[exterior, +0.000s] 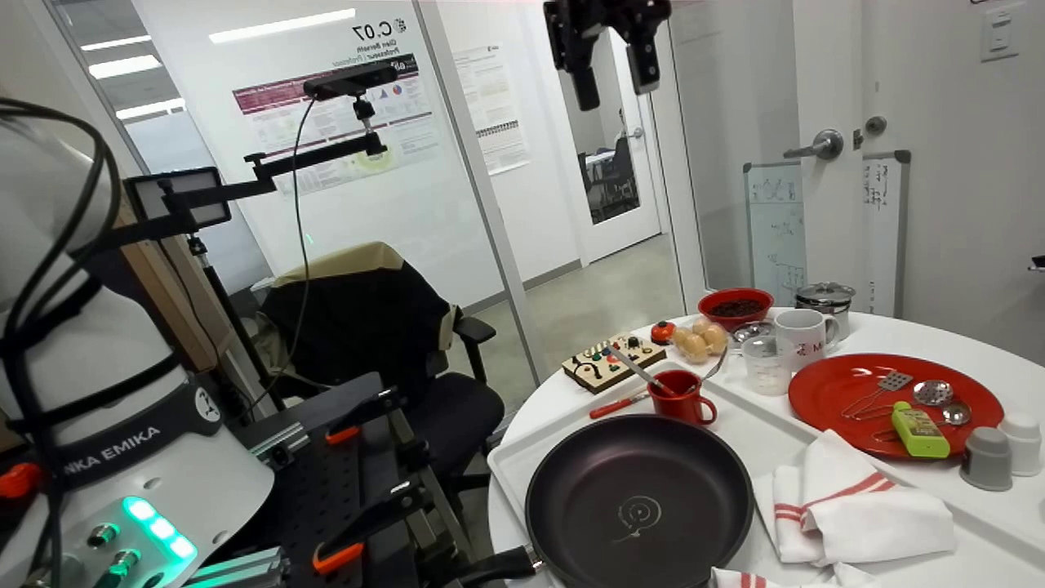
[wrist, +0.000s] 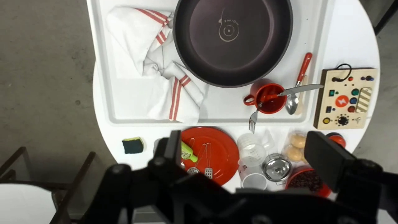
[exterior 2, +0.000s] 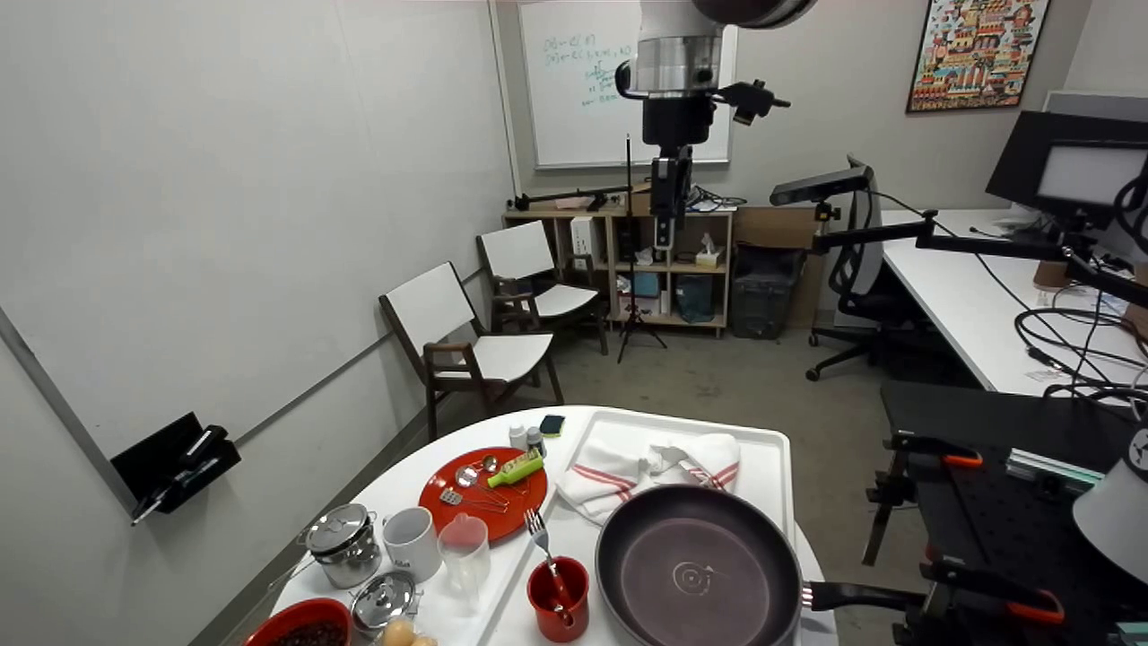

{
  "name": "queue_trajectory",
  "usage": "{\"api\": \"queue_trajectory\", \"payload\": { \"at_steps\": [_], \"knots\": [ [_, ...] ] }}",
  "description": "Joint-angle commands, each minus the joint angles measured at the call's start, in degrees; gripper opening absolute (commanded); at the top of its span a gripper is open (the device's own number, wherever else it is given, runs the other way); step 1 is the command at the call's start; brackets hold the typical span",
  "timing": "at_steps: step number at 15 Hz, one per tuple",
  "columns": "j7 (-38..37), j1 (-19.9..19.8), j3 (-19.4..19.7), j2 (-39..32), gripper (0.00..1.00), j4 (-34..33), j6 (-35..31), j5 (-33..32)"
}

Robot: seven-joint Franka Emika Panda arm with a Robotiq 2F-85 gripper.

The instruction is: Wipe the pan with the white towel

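Observation:
The black pan point(exterior: 641, 498) lies flat on the white tray point(exterior 2: 765, 458), its inside marked with a pale ring. Beside it on the same tray is the white towel point(wrist: 130, 40), crumpled and twisted, its red stripes showing. Seen from the wrist, the towel reaches the outer edge of the pan point(wrist: 231, 46); whether they touch I cannot tell. High above the table, my gripper point(exterior: 615, 82) points downward. Its jaws stand wide apart in the wrist view, where nothing is held between the fingers point(wrist: 172, 149). Both exterior views show it well away from pan and towel point(exterior 2: 601, 475).
Close to the pan stands a red mug point(wrist: 270, 99) with a knife and fork sticking out. A red plate point(wrist: 224, 146) with small utensils, clear and white cups, a red bowl point(exterior: 739, 296) and a wooden switch panel point(wrist: 345, 99) crowd the round table. The pan's handle point(exterior 2: 861, 595) overhangs the table edge.

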State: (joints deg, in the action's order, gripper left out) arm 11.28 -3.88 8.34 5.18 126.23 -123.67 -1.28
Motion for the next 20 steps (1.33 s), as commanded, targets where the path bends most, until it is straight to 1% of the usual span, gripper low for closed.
{"api": "queue_trajectory", "payload": {
  "at_steps": [1,5,8,14,20],
  "knots": [
    [-1.24,-2.51,1.09,-8.81,1.00,-6.53,0.76,3.37],
    [-2.30,-6.33,2.56,-14.90,1.00,-9.79,2.30,7.03],
    [-2.39,-8.86,2.96,-17.73,1.00,-10.02,1.84,9.67],
    [-1.53,-11.75,1.65,-24.82,1.00,-9.92,3.43,16.76],
    [-4.03,-14.80,0.36,-32.63,1.00,-12.49,4.28,27.13]
  ]
}}
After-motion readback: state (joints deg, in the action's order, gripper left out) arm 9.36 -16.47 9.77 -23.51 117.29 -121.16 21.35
